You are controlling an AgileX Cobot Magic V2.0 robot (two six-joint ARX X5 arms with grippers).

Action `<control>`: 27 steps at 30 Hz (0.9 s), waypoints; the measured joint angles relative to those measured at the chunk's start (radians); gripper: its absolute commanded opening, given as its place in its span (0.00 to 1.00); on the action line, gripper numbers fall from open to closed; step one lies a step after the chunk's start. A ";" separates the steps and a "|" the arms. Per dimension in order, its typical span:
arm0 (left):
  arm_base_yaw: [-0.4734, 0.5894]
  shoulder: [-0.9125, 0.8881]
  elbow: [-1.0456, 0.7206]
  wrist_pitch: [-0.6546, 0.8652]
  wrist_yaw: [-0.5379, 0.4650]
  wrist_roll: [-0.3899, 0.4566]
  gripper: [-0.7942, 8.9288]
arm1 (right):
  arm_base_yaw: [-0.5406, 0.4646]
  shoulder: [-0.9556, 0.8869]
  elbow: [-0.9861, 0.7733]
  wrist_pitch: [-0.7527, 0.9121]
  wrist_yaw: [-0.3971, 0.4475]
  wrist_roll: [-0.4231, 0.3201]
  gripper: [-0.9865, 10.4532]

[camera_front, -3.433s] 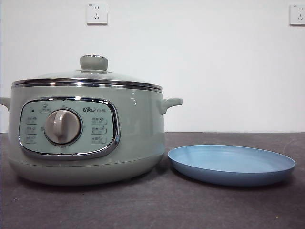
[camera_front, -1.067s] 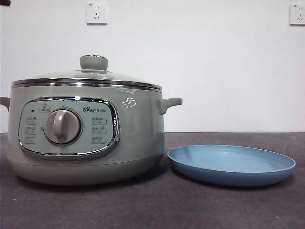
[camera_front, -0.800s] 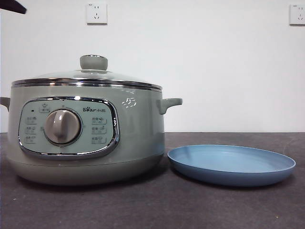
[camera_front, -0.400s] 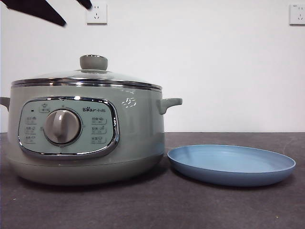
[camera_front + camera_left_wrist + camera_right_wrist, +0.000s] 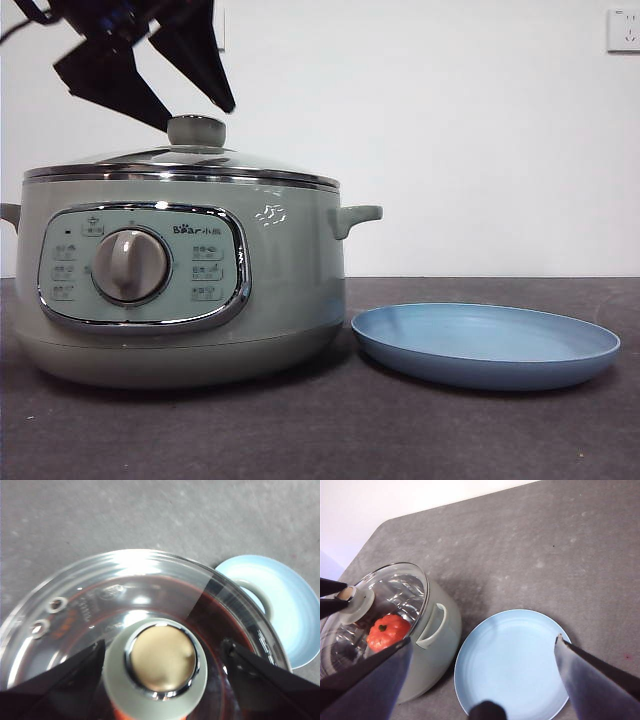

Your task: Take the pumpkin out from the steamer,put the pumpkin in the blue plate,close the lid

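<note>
The sage-green steamer (image 5: 280,290) stands at the table's left with the glass lid (image 5: 180,160) resting on it. My left gripper (image 5: 198,116) has come in from the upper left and hangs open just above the lid's knob (image 5: 196,132). In the left wrist view the knob (image 5: 160,667) lies between the two spread jaws, apart from both. The pumpkin (image 5: 388,631), orange-red with a green stem, shows through the lid (image 5: 395,592) inside the steamer (image 5: 437,635). The blue plate (image 5: 485,345) lies bare to the steamer's right. My right gripper (image 5: 483,641) is open, high above the plate (image 5: 512,662).
The dark grey table (image 5: 400,430) runs back to a white wall. One wall socket (image 5: 624,30) sits at the upper right. The steamer's side handle (image 5: 355,217) juts toward the plate.
The left gripper has dropped from the top left corner down and rightward, and now sits over the lid's knob. Steamer, lid and plate have stayed put.
</note>
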 measured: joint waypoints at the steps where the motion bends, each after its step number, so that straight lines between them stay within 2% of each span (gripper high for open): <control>1: -0.003 0.006 0.000 0.001 -0.002 0.001 0.48 | 0.000 0.000 0.000 0.000 0.000 0.000 0.50; 13: -0.006 0.029 0.000 0.003 -0.022 0.010 0.46 | 0.000 0.001 0.000 -0.002 0.000 0.000 0.50; 14: -0.006 0.029 0.000 0.003 -0.022 0.014 0.44 | 0.000 0.001 0.000 -0.003 0.000 0.000 0.50; 16: -0.006 0.029 0.000 0.003 -0.022 0.019 0.31 | 0.000 0.001 0.000 -0.005 0.000 0.000 0.50; 19: -0.006 0.029 0.000 0.003 -0.020 0.024 0.08 | 0.000 0.001 0.000 -0.005 0.000 0.000 0.50; 27: -0.008 0.029 0.000 0.003 -0.022 0.035 0.07 | 0.000 0.001 0.000 -0.006 0.000 0.000 0.50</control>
